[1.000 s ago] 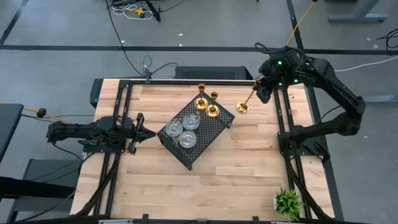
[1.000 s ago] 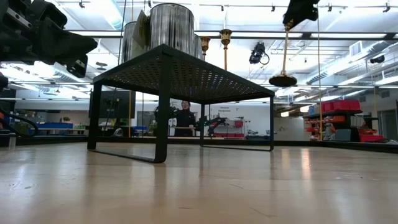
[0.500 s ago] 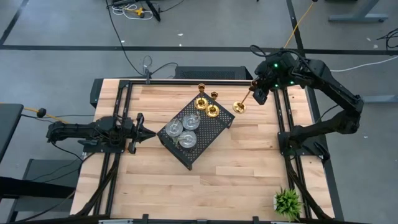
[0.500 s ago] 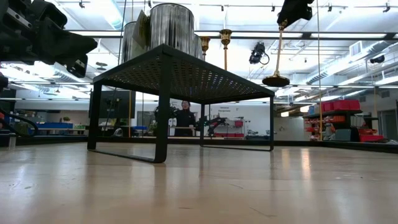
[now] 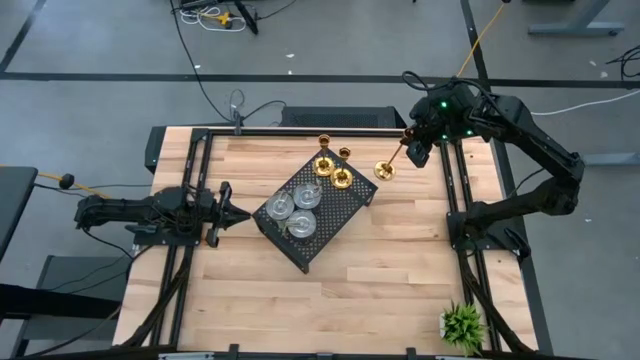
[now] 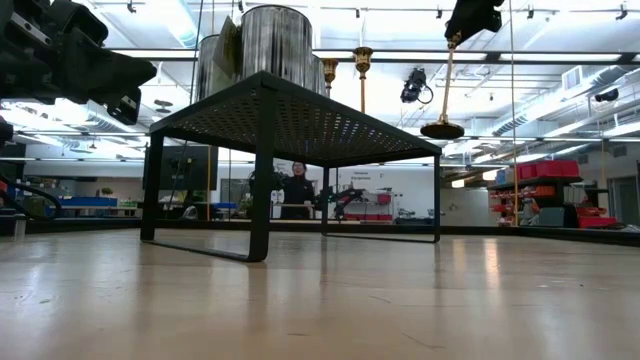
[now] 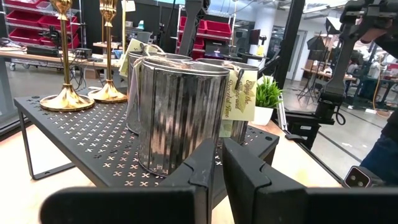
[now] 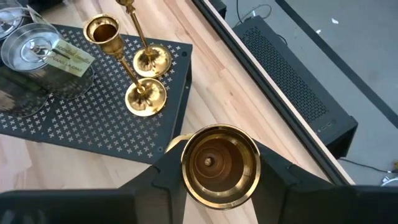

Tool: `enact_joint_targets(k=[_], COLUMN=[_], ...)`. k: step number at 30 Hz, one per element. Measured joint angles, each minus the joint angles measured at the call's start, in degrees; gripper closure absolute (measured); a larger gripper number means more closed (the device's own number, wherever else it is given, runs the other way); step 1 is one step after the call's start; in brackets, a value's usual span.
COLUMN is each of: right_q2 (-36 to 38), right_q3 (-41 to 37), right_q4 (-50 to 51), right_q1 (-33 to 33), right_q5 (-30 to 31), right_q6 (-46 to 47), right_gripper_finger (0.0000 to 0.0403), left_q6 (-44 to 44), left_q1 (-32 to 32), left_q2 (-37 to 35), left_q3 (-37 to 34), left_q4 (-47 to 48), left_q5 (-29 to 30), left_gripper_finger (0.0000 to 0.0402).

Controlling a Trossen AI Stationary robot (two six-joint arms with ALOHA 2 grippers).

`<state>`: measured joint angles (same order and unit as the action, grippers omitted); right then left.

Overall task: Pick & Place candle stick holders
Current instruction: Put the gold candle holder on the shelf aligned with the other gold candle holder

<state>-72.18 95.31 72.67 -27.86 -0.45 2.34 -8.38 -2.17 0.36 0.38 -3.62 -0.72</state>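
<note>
A black perforated tray (image 5: 318, 212) stands on legs mid-table. On it stand three squat silver holders (image 5: 297, 208), also in the left wrist view (image 7: 177, 112), and two gold candlestick holders (image 5: 333, 168) at its far corner, resting on their round bases (image 8: 147, 93). My right gripper (image 5: 414, 150) is shut on a third gold holder (image 5: 390, 165), held in the air just beyond the tray's far right corner; its base (image 6: 441, 129) is slightly above tray-top level. My left gripper (image 5: 240, 213) is shut and empty, left of the tray. My right gripper pinches the gold holder's cup end (image 8: 221, 163) between its two fingers (image 8: 166, 169), coming from above. The holder hangs below the fingers, tilted, with its stem (image 6: 448, 78) slanting down toward the tray. Its round base is lifted clear of table and tray.
A small green plant (image 5: 462, 324) stands at the table's near right corner. Black rails (image 5: 462, 190) run along the table's left and right sides. Bare wood lies near and to the right of the tray. A person (image 6: 297, 190) stands in the room beyond.
My right gripper has carried the gold holder a short way toward the table's left, closer to the tray's far right corner, then nearly stopped. The holder stays hanging tilted and clear of the table.
</note>
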Motion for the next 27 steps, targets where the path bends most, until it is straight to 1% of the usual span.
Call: enact_joint_targets(k=[2,6,8,16,27], right_q2=[-0.19,-0.39,-0.6,-3.12,-4.68], right_q3=[0.0,0.0,0.0,0.0,0.05], right_q4=[-0.63,-1.25,-1.55,-3.07,-3.65], right_q1=[0.0,0.06,0.62,3.9,7.88], right_q5=[-0.68,-4.55,-5.45,-5.56,-3.44], right_q6=[-0.31,-0.24,0.25,0.16,1.66], right_gripper_finger=[0.0269,0.0269,0.0269,0.0269,0.0269], left_q6=[0.0,0.0,0.0,0.0,0.0], left_q1=[0.02,0.0,0.02,0.01,0.01], left_q2=[-0.01,0.0,-0.01,-0.01,-0.01], left_q3=[0.0,0.0,0.01,0.02,0.01], left_q4=[0.01,0.0,0.01,0.0,0.0], left_q5=[-0.01,-0.02,0.0,0.0,0.0], left_gripper_finger=[0.0362,0.0362,0.0362,0.0362,0.0362])
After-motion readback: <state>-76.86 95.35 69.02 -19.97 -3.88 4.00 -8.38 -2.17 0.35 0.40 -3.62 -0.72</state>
